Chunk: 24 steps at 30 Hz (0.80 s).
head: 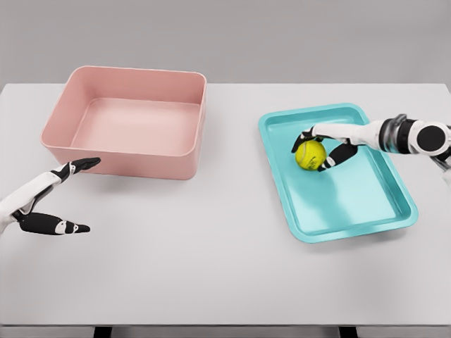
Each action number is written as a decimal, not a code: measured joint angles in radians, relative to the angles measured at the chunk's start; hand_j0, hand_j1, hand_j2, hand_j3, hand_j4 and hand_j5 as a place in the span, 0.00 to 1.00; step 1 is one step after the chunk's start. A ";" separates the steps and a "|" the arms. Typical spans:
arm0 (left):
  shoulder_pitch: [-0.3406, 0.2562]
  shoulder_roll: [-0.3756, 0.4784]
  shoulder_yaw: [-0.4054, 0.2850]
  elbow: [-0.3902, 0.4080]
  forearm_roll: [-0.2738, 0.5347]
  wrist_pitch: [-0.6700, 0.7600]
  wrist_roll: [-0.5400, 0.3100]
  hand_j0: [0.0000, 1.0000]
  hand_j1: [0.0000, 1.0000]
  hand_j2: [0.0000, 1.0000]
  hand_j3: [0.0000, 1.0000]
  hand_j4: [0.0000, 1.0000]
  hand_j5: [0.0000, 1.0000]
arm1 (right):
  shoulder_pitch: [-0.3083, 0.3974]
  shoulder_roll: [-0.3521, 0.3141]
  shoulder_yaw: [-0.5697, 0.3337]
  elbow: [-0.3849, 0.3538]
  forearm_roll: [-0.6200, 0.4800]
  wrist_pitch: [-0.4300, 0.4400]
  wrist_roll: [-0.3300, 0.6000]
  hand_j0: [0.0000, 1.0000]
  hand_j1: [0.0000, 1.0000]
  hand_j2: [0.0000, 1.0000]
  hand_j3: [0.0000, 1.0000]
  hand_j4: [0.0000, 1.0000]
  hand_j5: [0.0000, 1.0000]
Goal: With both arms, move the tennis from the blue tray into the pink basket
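Nearest item: left hand [53, 201], low at my left over the white table [211, 253]; fingers spread and relaxed, thumb and forefinger well apart, nothing held or touched.
Table: plain white, carries both containers, which stand well apart.
Pink basket [187, 151]: far left, rectangular, deep walls, nothing visible inside; the left hand's upper fingertip sits just in front of its near wall, and I cannot tell whether it touches.
Blue tray [380, 204]: right side, shallow, turned at a slight angle to the table edge; holds only the ball.
Tennis ball [309, 154]: yellow-green, in the far left part of the tray, toward the basket side. Whether it rests on the tray floor or is slightly raised I cannot tell.
Right hand [325, 148]: arm enters from the right edge and reaches across the tray; dark fingers curl over the top and around the near right side of the ball, cupping it. I read this as a closed grasp on the ball.
Step in hand: my judgement, the pick-up from the tray, with the grasp made or just being made; the transfer is not yet done.
Next move calls for: lifting the ball clear of the tray rim, then carrying it left toward the waiting left hand for a handover, since the task wants both arms and the basket lies on the left side.
Risk: a round ball may roll out of a cupped grip if the fingers loosen in transit.
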 measured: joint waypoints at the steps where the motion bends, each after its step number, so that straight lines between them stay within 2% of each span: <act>1: 0.000 0.000 0.000 0.000 0.000 0.000 0.000 1.00 1.00 1.00 1.00 1.00 1.00 | -0.002 0.000 0.001 0.000 0.001 -0.001 0.000 0.36 0.36 0.36 0.36 0.36 0.36; 2: 0.000 0.000 0.000 -0.001 0.000 0.000 0.000 1.00 1.00 1.00 1.00 1.00 1.00 | -0.005 0.001 0.002 -0.001 0.001 -0.002 0.000 0.31 0.31 0.31 0.31 0.31 0.31; 5: 0.000 0.000 0.000 -0.001 -0.001 0.000 0.000 1.00 1.00 1.00 1.00 1.00 1.00 | -0.020 -0.001 -0.003 -0.006 0.001 -0.006 0.000 0.30 0.30 0.30 0.30 0.30 0.30; 9: 0.000 0.000 0.000 -0.001 -0.001 0.000 0.000 1.00 1.00 1.00 1.00 1.00 1.00 | -0.031 -0.012 -0.041 -0.045 -0.002 -0.028 0.001 0.22 0.22 0.22 0.22 0.22 0.22; 11: 0.000 0.000 0.000 -0.002 -0.001 0.000 0.000 1.00 1.00 1.00 1.00 1.00 1.00 | -0.035 -0.018 -0.054 -0.093 -0.002 -0.037 0.001 0.21 0.21 0.21 0.21 0.21 0.21; 14: 0.000 0.000 0.000 -0.003 -0.001 0.000 0.000 1.00 1.00 1.00 1.00 1.00 1.00 | -0.031 -0.022 -0.057 -0.210 -0.004 -0.043 0.001 0.21 0.21 0.21 0.21 0.21 0.21; 18: 0.000 0.000 0.000 -0.004 -0.001 0.000 0.000 1.00 1.00 1.00 1.00 1.00 1.00 | -0.029 -0.010 0.006 -0.378 -0.004 -0.046 0.001 0.22 0.22 0.22 0.22 0.22 0.22; 21: 0.000 0.000 0.000 -0.004 -0.001 0.000 0.000 1.00 1.00 1.00 1.00 1.00 1.00 | -0.026 0.039 0.076 -0.436 0.003 -0.046 0.000 0.22 0.22 0.22 0.22 0.22 0.22; 24: 0.000 0.000 0.000 -0.005 -0.001 0.000 0.000 1.00 1.00 1.00 1.00 1.00 1.00 | -0.023 0.094 0.124 -0.453 0.022 -0.043 0.000 0.22 0.22 0.22 0.22 0.22 0.22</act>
